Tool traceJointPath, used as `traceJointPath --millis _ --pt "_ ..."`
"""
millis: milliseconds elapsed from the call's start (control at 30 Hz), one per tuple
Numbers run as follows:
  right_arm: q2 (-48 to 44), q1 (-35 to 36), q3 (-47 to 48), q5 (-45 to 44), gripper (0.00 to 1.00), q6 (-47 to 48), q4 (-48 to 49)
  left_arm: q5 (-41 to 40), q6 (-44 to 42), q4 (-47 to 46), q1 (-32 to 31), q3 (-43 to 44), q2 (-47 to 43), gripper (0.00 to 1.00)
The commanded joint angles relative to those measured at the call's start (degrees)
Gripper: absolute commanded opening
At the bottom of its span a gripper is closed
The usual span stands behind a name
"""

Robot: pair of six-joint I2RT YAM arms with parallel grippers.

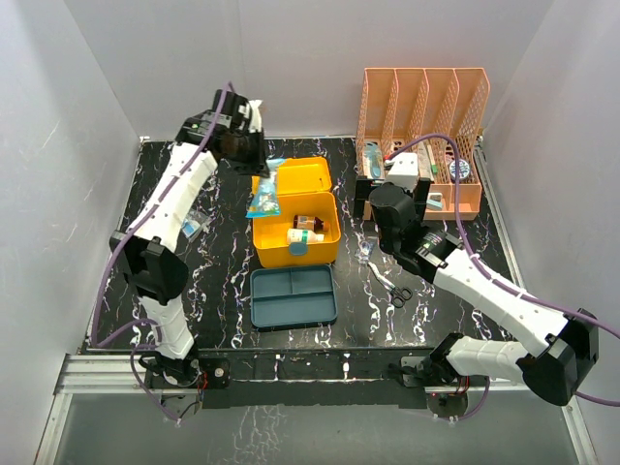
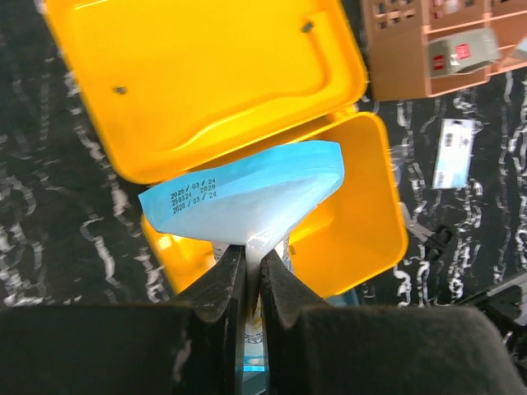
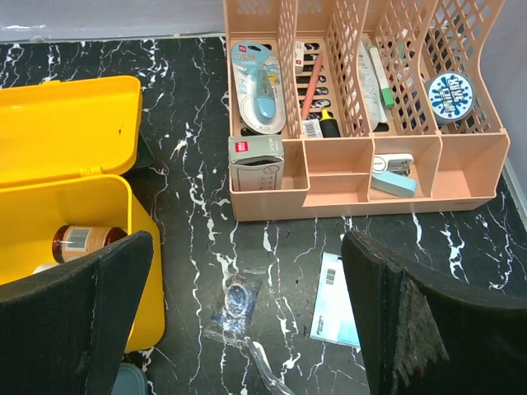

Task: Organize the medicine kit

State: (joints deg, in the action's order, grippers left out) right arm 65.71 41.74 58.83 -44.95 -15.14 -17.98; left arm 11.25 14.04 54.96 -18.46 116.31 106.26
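The medicine kit (image 1: 325, 254) is a yellow box standing open at mid-table, its lid (image 1: 302, 175) tilted back. Inside lie a brown bottle (image 1: 308, 223) and a white bottle (image 1: 302, 236). The teal insert tray (image 1: 294, 296) lies on the table in front of the box. My left gripper (image 2: 253, 259) is shut on a blue-and-white packet (image 2: 247, 193), held above the box's left rear corner (image 1: 263, 199). My right gripper (image 3: 247, 321) is open and empty over the table right of the box. Below it lie a small clear packet (image 3: 237, 298) and a blue-white sachet (image 3: 338, 311).
An orange mesh file rack (image 1: 426, 136) with stationery stands at the back right. Scissors (image 1: 395, 289) lie right of the tray. Another small packet (image 1: 194, 225) lies left of the box, beside the left arm. White walls enclose the dark marbled table.
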Motion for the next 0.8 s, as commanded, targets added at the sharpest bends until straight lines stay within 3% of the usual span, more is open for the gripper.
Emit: traceJointPath --millis 0,267,500,767 --pt "-1.3 -0.4 3.2 -2.2 0.98 -0.3 0.5 -0.5 7.2 -6.5 -3.9 1.8 -1.3 0.0" --pt "-3.8 -0.5 2.2 -3.5 0.98 -1.0 -0.5 2.8 17.9 -20.0 -7.2 -6.9 -1.9 0.0" --pt "-6.3 -0.6 0.4 -4.5 0.98 -1.6 -1.5 -1.5 20.3 -23.9 -13.1 -13.1 -1.2 0.0" --pt "-8.3 -1.0 -1.2 -4.6 0.98 -1.8 -2.4 -3.9 23.3 -26.2 -14.7 -18.8 -0.5 0.0"
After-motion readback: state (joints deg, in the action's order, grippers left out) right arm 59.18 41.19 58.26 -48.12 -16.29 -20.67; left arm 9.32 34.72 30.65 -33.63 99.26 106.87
